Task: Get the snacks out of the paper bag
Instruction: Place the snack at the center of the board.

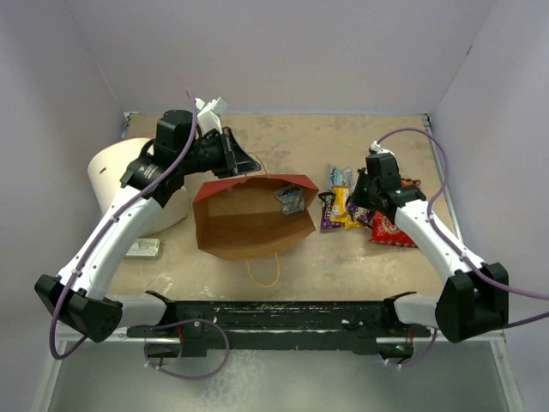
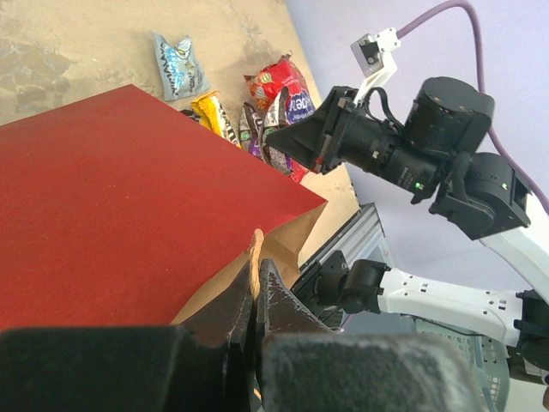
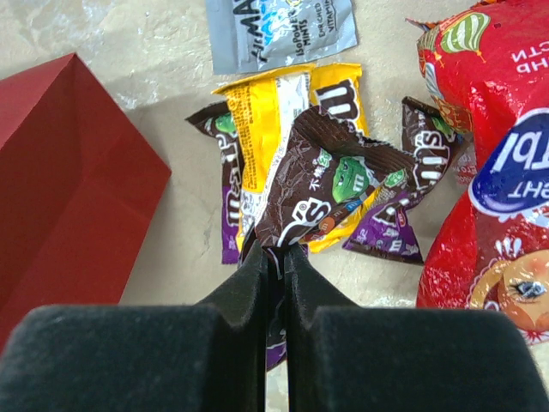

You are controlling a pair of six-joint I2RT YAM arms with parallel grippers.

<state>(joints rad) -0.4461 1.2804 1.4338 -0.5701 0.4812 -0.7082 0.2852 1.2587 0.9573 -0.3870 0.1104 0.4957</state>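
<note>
Pale walls [image 1: 257, 51] box in a tan counter [image 1: 343, 266], and we start far left, where the white tub [image 1: 111, 176] stands out of play. Moving in, the left tool [image 2: 256, 273] is clamped tight on the far handle of the paper bag [image 1: 244, 232], propping its mouth open toward us. Look inside: one grey-blue packet [image 1: 289, 199] sits in the bag's far right corner, and by our reckoning it is the last one in there.

Just right of the bag, the right tool [image 3: 274, 251] is pinched on a brown pack [image 3: 322, 184]. It hangs over the yellow pack [image 3: 266, 112] and purple packs [image 3: 227, 232], with the red cookie bag [image 3: 480, 129] beside them. We'd say that brown pack is ready to drop onto the pile.

After that, the packet in the bag lies to the left of the right tool. Room looks tighter rightward, where the cookie bag lies not far from the counter's edge. Bare counter opens beyond the pile.
</note>
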